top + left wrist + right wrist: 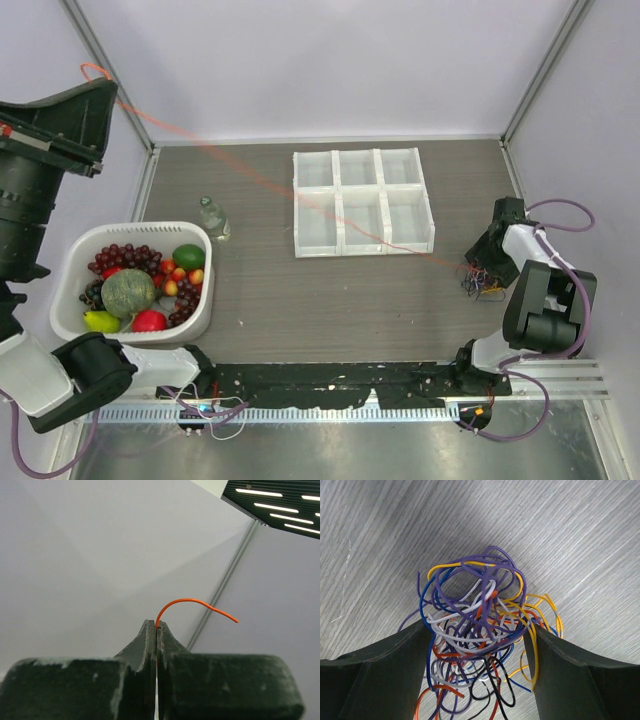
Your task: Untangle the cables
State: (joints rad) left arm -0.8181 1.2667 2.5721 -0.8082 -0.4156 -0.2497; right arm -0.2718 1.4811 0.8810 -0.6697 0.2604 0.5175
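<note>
The cables are a tangle (470, 610) of purple, blue, white, orange, yellow and black wires, lying on the table at the right (482, 281). My right gripper (477, 630) is open and low over the tangle, one finger on each side, with loops brushing both pads. In the top view it (484, 262) sits at the table's right edge. One orange cable (300, 190) runs taut from the tangle up to my left gripper (95, 72), raised high at the far left. That gripper (157, 624) is shut on the orange cable (190, 600), whose free end curls out past the tips.
A white six-compartment tray (362, 202) stands at the back middle, under the stretched orange cable. A white basket (70, 250) of fruit sits at the left, with a small clear bottle (213, 218) beside it. Walls close in the table on three sides.
</note>
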